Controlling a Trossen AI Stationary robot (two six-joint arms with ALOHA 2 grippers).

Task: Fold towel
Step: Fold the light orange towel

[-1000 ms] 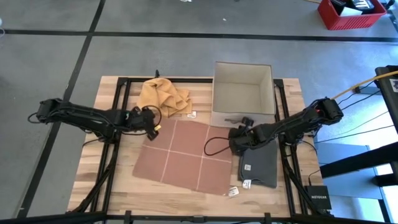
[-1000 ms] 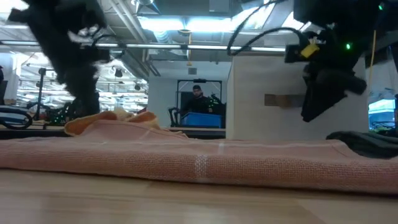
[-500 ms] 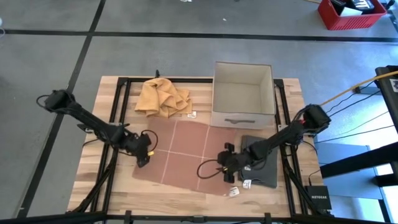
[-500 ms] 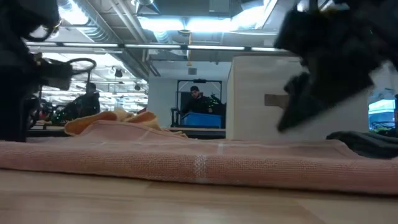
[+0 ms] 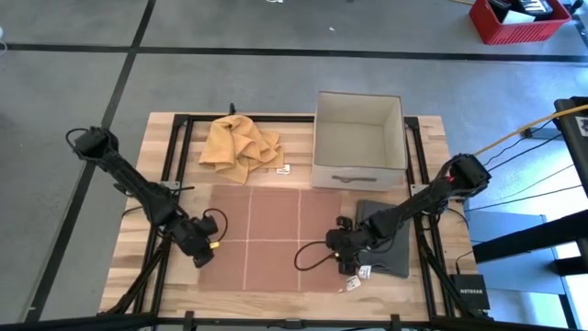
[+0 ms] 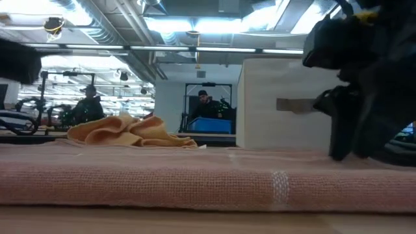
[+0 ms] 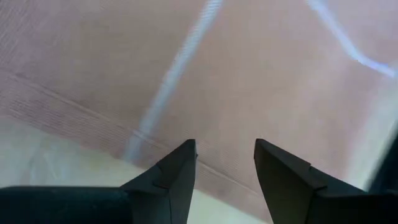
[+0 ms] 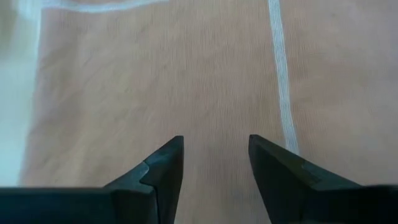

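The pink-brown towel [image 5: 271, 237] with white stripes lies spread flat on the wooden table [image 5: 165, 138]. My left gripper [image 5: 200, 253] hangs open over its near left corner, pointing steeply down. In the left wrist view, the gripper [image 7: 224, 146] has the towel's hem [image 7: 93, 124] and bare wood just beyond its fingers. My right gripper [image 5: 347, 259] hangs open over the towel's near right part. In the right wrist view, the gripper [image 8: 214, 142] has a white stripe [image 8: 280, 87] beside one finger. In the low view the towel [image 6: 162, 182] fills the foreground. My left gripper's open fingers [image 7: 174, 168] point down at the towel near its near left corner; I cannot tell whether the tips touch the cloth. My right gripper's open fingers [image 8: 165, 162] point down at the towel near its near right edge; I cannot tell whether they touch it.
A crumpled yellow cloth [image 5: 241, 142] lies at the far left, and an open white box [image 5: 358, 138] stands at the far right. A folded dark grey towel [image 5: 386, 241] lies right of the pink one. Small white tags [image 5: 354, 280] lie by the right gripper.
Both grippers have come from the towel's far part toward the table's near edge, sinking and tipping steeply down. The left went to the near left corner, the right to the near right part. The towel, askew before, now lies squarer to the table and nearer its near edge.
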